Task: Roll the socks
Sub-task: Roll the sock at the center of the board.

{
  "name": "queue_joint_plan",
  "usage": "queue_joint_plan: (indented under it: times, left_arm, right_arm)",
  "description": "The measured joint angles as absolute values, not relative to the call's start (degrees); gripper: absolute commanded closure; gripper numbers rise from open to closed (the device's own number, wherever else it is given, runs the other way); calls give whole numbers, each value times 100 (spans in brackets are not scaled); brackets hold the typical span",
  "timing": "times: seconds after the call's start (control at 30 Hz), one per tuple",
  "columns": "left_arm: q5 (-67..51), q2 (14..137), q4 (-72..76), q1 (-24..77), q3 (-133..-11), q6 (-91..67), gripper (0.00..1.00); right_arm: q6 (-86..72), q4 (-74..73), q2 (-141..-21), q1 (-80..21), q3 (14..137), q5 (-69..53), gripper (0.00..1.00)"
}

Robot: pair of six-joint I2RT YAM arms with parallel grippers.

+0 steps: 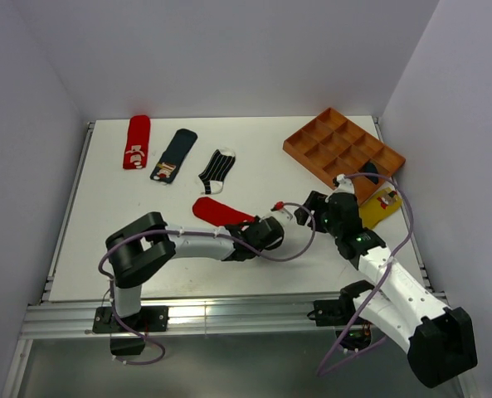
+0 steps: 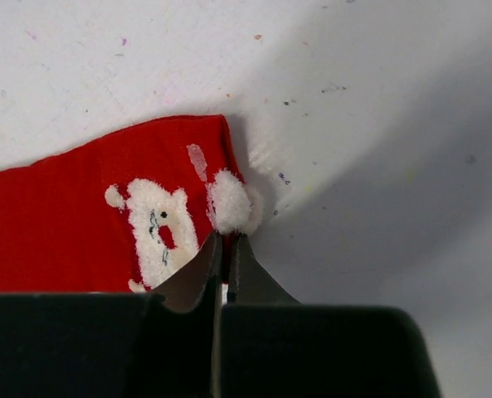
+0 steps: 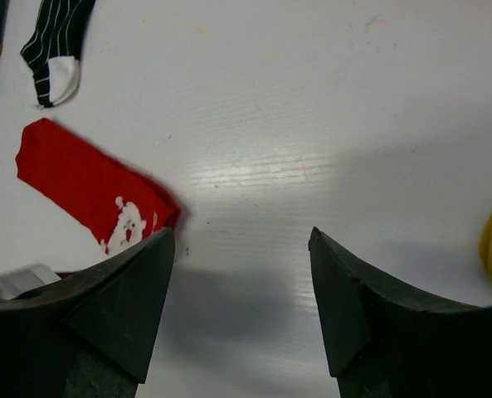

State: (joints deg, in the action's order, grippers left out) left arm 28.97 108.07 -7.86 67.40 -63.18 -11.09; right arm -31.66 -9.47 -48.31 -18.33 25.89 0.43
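Note:
A red sock (image 1: pixel 219 211) with a white Santa mark lies flat near the table's middle. My left gripper (image 1: pixel 249 226) is shut on its right edge; in the left wrist view the fingertips (image 2: pixel 226 242) pinch red fabric just below the white pompom, with the red sock (image 2: pixel 71 220) stretching left. My right gripper (image 1: pixel 316 204) hangs open to the sock's right, and in its wrist view (image 3: pixel 241 236) only bare table shows between the fingers, the red sock (image 3: pixel 84 182) at their left. Another red sock (image 1: pixel 137 141), a navy patched sock (image 1: pixel 173 155) and a striped sock (image 1: pixel 216 171) lie at the back left.
An orange compartment tray (image 1: pixel 343 149) stands at the back right. A dark navy sock (image 1: pixel 368 176) lies in one of its compartments and a mustard sock beside it, partly behind my right arm. The table's right edge is close there.

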Motion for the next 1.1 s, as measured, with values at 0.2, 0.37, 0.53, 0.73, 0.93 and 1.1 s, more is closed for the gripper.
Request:
queue_joint_plan:
  times: [0.2, 0.37, 0.53, 0.73, 0.93, 1.1]
  left_arm:
    - [1678, 10219, -574, 5946, -5898, -1820, 100]
    - [703, 9898, -222, 5181, -5533, -2532, 100]
    - [-139, 9870, 276, 4770, -5041, -3262, 100]
    - [-659, 9804, 884, 4488, -4617, -3948, 100]
    - [-947, 9690, 1315, 4313, -4241, -4348, 100]
    - [-1070, 9655, 1551, 4254, -4069, -4517, 100]
  right_arm:
    - [-3173, -637, -5186, -1833, 2571, -480, 28]
    - [-3301, -355, -5634, -1833, 2569, -816, 29]
    - [-3610, -119, -6226, -1953, 2602, -891, 30]
    - [-4066, -3, -7065, -2536, 3063, -694, 35]
    - [-4401, 126, -7966, -3116, 3909, -458, 35]
    - [-4536, 113, -8705, -3365, 4429, -429, 41]
